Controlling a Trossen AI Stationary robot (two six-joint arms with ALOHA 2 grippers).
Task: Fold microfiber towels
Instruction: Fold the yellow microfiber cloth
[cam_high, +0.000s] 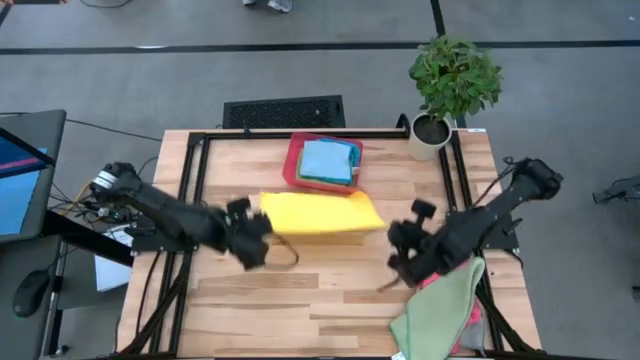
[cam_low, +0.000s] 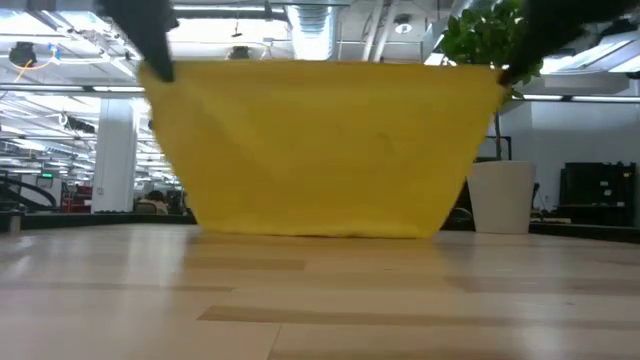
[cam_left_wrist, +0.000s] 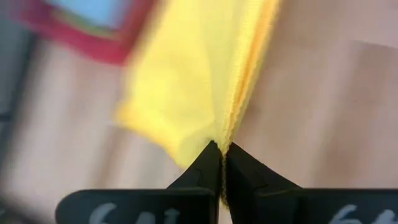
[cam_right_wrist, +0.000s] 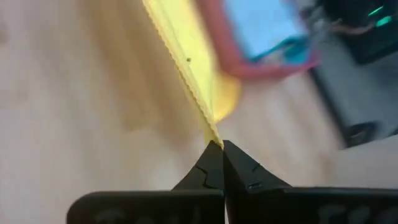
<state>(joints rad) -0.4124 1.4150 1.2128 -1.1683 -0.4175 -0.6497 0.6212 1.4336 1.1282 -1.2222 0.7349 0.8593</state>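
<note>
I had my left end effector (cam_left_wrist: 221, 152) and right end effector (cam_right_wrist: 216, 149) each clamped on a top corner of the yellow microfiber towel (cam_low: 320, 150). It hung limp and light, its lower edge brushing the bench (cam_low: 320, 300) — corners looked the surest hold.

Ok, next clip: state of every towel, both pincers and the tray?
yellow towel: lifted, stretched between both pincers, lower edge near table
left pincer: shut on one yellow corner
right pincer: shut on the other corner
red tray: holds folded blue towels
green towel: unfolded, heaped at table edge
</note>
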